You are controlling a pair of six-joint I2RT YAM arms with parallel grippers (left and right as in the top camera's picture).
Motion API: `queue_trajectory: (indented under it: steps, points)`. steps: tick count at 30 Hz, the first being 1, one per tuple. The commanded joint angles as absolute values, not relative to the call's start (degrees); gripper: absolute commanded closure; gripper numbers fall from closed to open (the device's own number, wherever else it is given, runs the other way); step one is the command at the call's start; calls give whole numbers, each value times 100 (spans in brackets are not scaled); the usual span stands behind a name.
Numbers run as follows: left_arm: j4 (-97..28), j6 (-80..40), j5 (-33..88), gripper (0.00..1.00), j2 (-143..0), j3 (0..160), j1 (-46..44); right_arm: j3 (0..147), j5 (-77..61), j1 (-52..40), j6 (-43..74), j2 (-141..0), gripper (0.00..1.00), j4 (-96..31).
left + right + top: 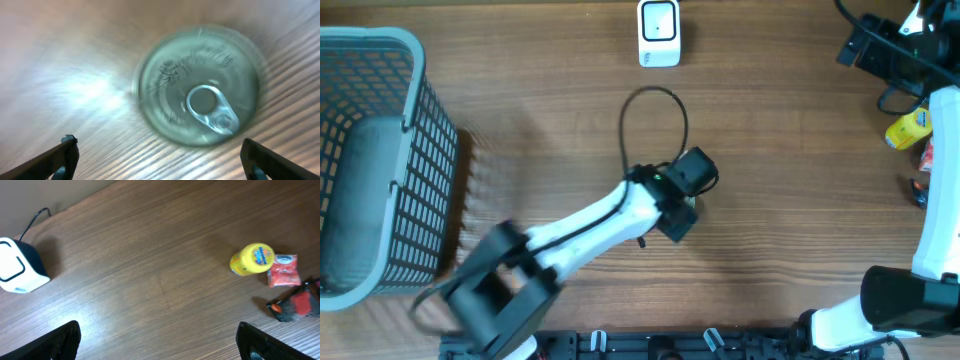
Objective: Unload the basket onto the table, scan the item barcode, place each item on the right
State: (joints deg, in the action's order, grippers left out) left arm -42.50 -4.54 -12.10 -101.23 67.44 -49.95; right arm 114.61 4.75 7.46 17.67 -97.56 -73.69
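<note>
Left gripper point(159, 145) is open: in the left wrist view we see both fingers point(55, 160) spread to the bottom corners, nothing clamped between them. The can point(197, 85) sits upright on the tabletop point(790, 200) right under that camera, lid up, pull tab point(212, 107) showing. Neither finger touches it as far as we can tell, but the view is blurred, so we won't call the gap any finer. We only get the lid; the can's side is hidden from us.

Overhead, the left arm point(590, 225) reaches from the bottom left out to the middle of the tabletop. Its wrist covers the can, so we can't pick the can out there. A black cable point(653, 92) loops off the wrist on the far side. The scanner point(659, 33) stands at the far edge, top centre, well apart from the can's spot. A grey mesh basket point(430, 150) sits at the left edge.

Right gripper point(157, 327) is open too: its fingers stand wide at the bottom corners of the right wrist view, holding nothing, bare wood below. That view has the scanner at the left with its cord. At the right a yellow bottle point(251, 258) lies just beside a red packet point(283, 270), with a black and orange item point(295, 305) near them. Overhead, the bottle lies at the right edge beside the right arm point(940, 240).
</note>
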Motion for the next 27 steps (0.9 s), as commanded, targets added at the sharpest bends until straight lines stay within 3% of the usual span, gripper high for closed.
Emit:
queue_trajectory:
  steps: [1,4,8,11,16,20,24,27]
  points:
    - [-4233,-1782,-1719,0,-8936,6753,-4987,11393,97,718,1660,-9841,0,-7365]
    - [-4316,-2517,-2110,0,-8097,6753,-4866,11393,-552,718,1275,-9880,0,-7487]
    - [-4453,-2722,-2165,0,-7234,6753,-4628,11391,-567,698,2067,-10182,0,-8440]
    - [-4663,-3242,-2882,0,-6685,6753,-4322,11382,-576,447,2394,-10687,0,-9218]
    - [-4895,-3242,-3275,0,-5988,6753,-3712,11345,-1942,-311,2692,-11113,0,-8947]
    - [-5164,-3242,-3291,0,-5570,6753,-2976,11312,-1879,-797,2753,-11120,0,-8632]
    - [-5378,-3245,-3288,0,-5356,6753,-2292,11275,-1798,-1476,3586,-11157,0,-9105]
    - [-5415,-3242,-3288,0,-5369,6753,-2080,11275,-1354,-2182,1975,-11227,0,-8958]
